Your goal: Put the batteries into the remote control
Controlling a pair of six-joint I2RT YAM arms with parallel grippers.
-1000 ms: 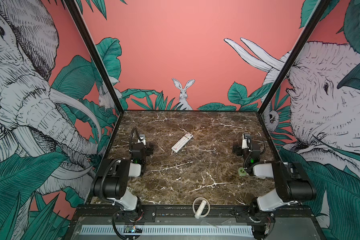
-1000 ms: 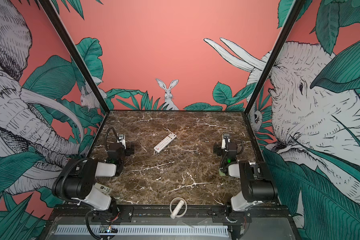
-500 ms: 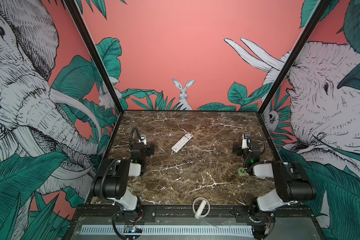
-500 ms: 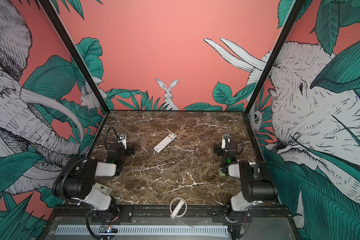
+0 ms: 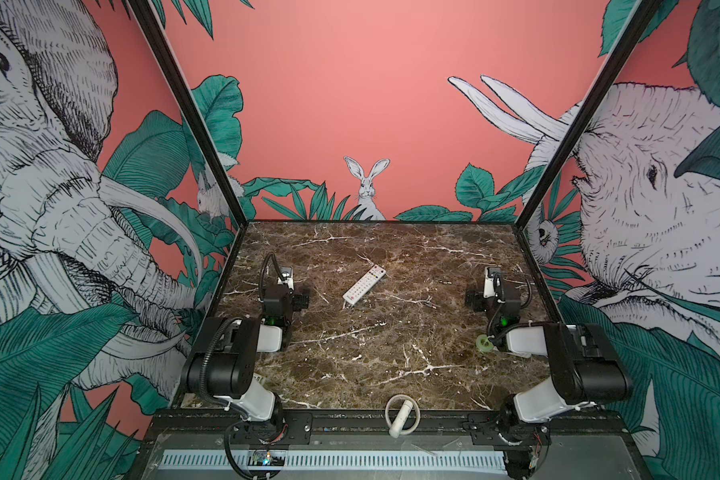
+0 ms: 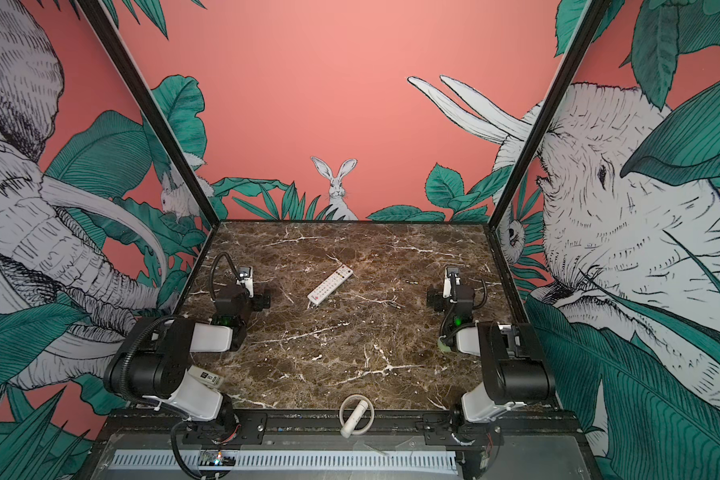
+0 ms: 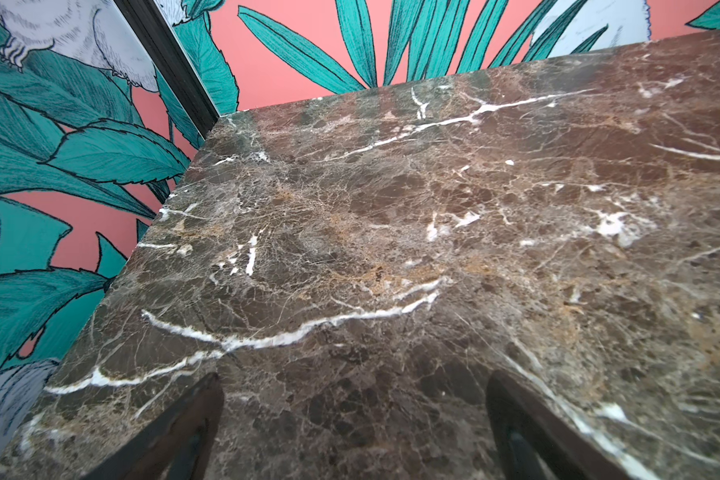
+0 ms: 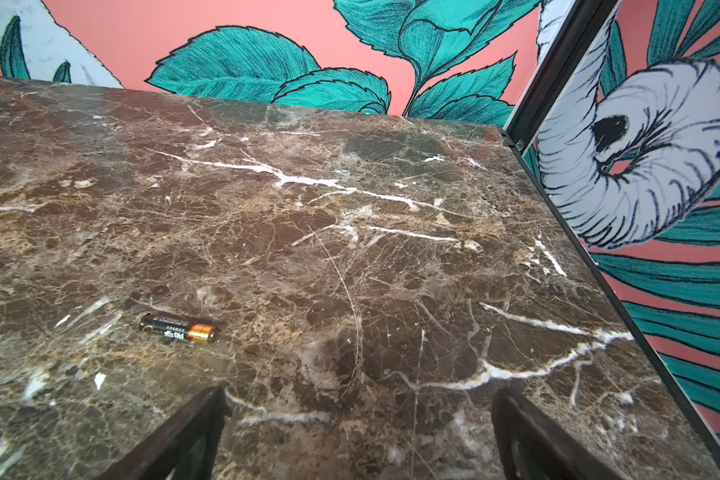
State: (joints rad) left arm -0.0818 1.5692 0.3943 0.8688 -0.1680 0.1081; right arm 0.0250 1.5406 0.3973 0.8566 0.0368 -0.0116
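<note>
Right end effector (image 8: 358,392) spread, apparently hovering over marble table (image 8: 350,228).

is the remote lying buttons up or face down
Buttons up: the remote control lies flat on the marble table, button rows showing.

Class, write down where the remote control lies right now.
In both top views the remote control lies buttons-up near the middle of the marble table, slightly left, a battery to its right.
</note>
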